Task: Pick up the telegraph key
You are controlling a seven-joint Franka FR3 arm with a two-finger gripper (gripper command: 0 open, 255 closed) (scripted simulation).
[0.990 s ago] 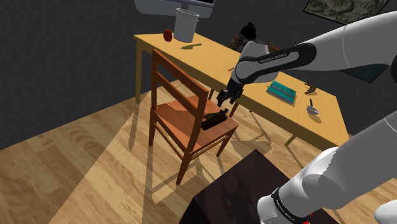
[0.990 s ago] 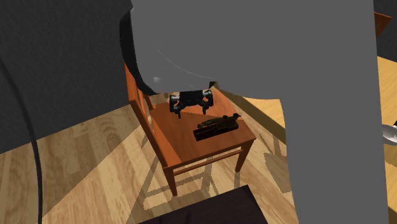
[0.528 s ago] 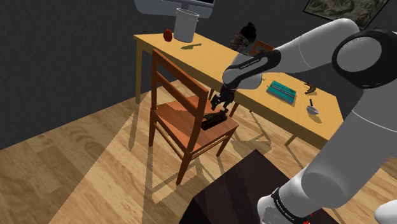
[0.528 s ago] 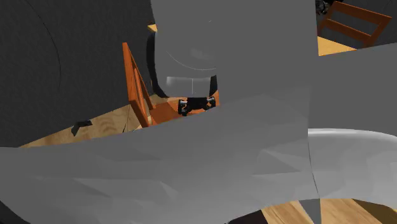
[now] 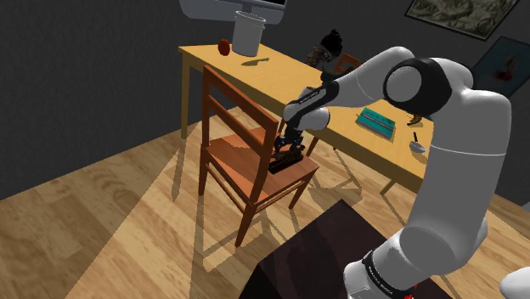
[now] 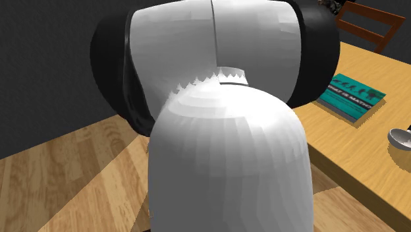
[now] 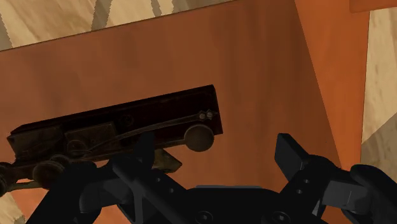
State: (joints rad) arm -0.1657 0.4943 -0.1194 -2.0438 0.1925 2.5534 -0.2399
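Scene: a white arm (image 5: 442,170) reaches from its stand (image 5: 314,255) down to a wooden chair (image 5: 242,157) that stands on a plank floor beside a table (image 5: 280,81).

Gripper (image 5: 288,149): it hangs low over the seat, directly above the key (image 5: 285,163). The wrist view shows its two black fingers (image 7: 292,156) spread apart, with nothing clamped between them.

Key: a dark, long device lying flat on the seat, near the seat's edge on the shoulder view's right. In the wrist view its round knob end lies in the gap between the fingers, close to one of them. The rest of its body runs out past that finger. Whether that finger touches the key cannot be told.

Table: it carries a teal book (image 5: 375,121) and a small bowl (image 5: 417,146) toward the shoulder view's right. A red apple (image 5: 224,46) and a white can (image 5: 248,32) stand at the far end. In the second exterior view the arm's white and black housing covers the chair.
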